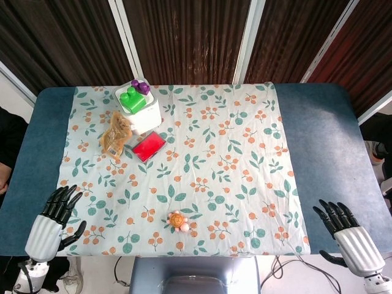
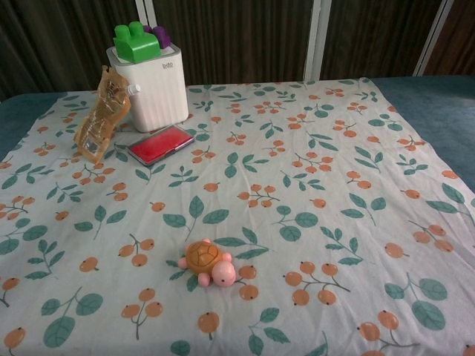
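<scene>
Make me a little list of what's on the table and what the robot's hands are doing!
left hand: open, holds nothing, at the near left edge
right hand: open, holds nothing, at the near right edge
toy turtle: on the cloth, near edge, untouched
cloth: floral, covers the table's middle
white box: far left, green and purple blocks on top
red pad: before the box
snack packet: left of the box

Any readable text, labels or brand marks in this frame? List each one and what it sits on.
Small dark brand mark on the front of the white container: too small to read.
Orange snack packet: print present, blurred, not readable.
Red flat case, toy turtle, green block: no text visible.
</scene>
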Motion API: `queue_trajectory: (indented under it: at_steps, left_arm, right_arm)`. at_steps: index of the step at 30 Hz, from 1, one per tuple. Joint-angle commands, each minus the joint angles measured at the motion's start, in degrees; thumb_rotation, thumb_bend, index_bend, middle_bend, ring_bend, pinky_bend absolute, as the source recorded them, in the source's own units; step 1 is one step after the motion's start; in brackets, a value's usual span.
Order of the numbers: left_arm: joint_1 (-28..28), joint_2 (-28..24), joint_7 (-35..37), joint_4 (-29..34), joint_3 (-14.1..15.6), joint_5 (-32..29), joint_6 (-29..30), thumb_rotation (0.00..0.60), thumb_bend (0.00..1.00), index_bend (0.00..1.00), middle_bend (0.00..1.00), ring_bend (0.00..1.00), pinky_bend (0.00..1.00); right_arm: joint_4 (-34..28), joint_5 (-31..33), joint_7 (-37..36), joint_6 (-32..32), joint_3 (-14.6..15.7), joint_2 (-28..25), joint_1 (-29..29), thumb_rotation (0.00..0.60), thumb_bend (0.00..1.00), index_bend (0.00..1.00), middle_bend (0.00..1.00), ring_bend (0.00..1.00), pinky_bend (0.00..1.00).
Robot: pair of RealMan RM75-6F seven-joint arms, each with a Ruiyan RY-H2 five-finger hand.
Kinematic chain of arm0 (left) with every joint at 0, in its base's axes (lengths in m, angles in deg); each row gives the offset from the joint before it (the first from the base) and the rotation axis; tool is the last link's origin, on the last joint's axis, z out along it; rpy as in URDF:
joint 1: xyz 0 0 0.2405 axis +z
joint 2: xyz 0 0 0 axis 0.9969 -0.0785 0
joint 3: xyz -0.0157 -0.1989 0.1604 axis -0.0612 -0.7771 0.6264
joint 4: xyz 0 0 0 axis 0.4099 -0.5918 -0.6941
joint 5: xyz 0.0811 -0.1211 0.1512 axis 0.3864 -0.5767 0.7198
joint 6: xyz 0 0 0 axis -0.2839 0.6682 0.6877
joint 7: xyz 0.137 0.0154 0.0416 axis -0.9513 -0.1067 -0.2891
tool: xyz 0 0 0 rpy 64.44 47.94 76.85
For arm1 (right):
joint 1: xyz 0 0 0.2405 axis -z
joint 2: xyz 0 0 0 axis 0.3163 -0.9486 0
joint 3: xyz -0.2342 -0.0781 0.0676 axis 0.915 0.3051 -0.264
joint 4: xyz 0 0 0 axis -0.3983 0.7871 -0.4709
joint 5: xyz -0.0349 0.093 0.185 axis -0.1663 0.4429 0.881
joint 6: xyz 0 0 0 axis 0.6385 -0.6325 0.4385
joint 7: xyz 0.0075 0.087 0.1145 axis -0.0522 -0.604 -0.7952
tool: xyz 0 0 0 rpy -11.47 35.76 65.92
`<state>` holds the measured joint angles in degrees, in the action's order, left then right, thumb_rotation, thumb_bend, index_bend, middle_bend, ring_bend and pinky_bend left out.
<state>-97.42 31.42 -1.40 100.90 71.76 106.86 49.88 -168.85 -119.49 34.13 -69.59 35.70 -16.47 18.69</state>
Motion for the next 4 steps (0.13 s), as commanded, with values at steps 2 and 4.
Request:
queue_trajectory:
  at_steps: [2, 4]
  left_arm:
    - [3.2, -5.4, 0.4, 4.1, -0.9, -4.5, -11.1, 0.6, 0.37, 0.0, 0.0, 0.0, 0.1]
    - [3.6, -5.8, -1.5, 4.5, -1.1, -4.5, -11.6, 0.6, 0.37, 0.0, 0.0, 0.0, 0.1]
  right_arm:
    - [0.0, 0.0, 0.6, 0.4, 0.0, 0.5, -0.3, 0.6, 0.21, 0.0, 0.0, 0.0, 0.0]
    - [-0.1, 0.3, 0.7, 0.8, -0.1, 0.7, -0.5, 0.6, 0.21, 0.0, 0.0, 0.0, 0.0]
